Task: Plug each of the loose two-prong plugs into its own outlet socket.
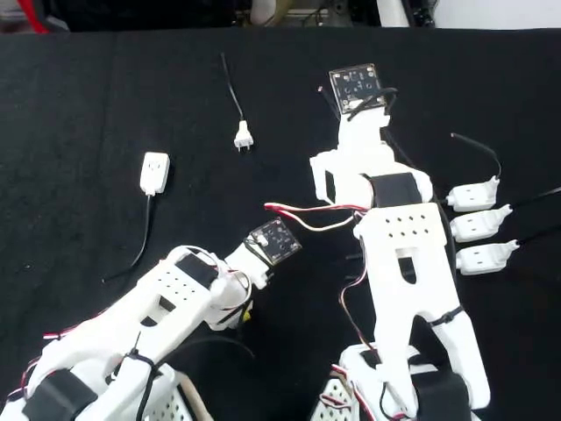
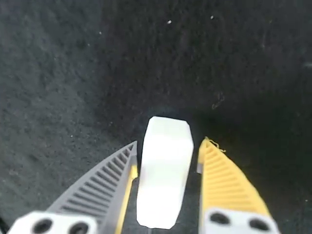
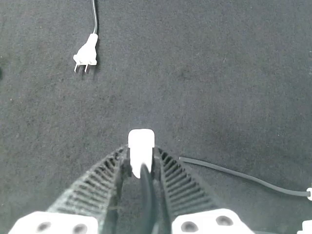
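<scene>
The right gripper clamps a corded white plug, hidden under its arm in the high view. The left gripper is closing on an unidentifiable white block.

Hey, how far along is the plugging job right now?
Three white plug-and-socket pairs lying on the right look joined. The left gripper is closing on a white block, probably a socket; the right gripper clamps a white corded piece. Remaining: the loose two-prong plug and the lone outlet socket.

plug right of socket, 3 sockets rightmost
</scene>
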Available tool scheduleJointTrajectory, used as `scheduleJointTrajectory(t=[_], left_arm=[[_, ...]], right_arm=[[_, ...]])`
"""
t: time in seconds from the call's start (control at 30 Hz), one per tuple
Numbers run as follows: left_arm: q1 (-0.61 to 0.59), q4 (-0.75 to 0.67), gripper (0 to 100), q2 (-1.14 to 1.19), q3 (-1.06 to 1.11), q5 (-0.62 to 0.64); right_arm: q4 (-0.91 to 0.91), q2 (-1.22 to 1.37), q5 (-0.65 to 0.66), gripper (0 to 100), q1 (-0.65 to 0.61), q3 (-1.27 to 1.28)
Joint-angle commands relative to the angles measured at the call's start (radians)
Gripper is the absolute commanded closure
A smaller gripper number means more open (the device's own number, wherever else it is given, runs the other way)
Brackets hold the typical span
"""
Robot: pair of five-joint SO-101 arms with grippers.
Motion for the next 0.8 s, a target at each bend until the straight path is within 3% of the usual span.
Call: scheduleJointTrajectory(t=[0.0,0.47,0.6,0.77], left_arm=[[-0.008,-0.008,81,-0.021,-0.007,0.017],[0.001,0.003,79,-0.186,0.033,0.023],[-0.079,0.000,71,-0.298,0.048,0.058],[-0.136,0.002,70,-0.368,0.065,0.051]], right_arm=[[-0.003,0.001,0.008,98.6,-0.009,-0.038],[-0.006,0.001,0.008,98.6,-0.009,-0.038],[-0.008,0.001,0.008,98.6,-0.009,-0.036],[-0.008,0.001,0.008,98.6,-0.009,-0.036]])
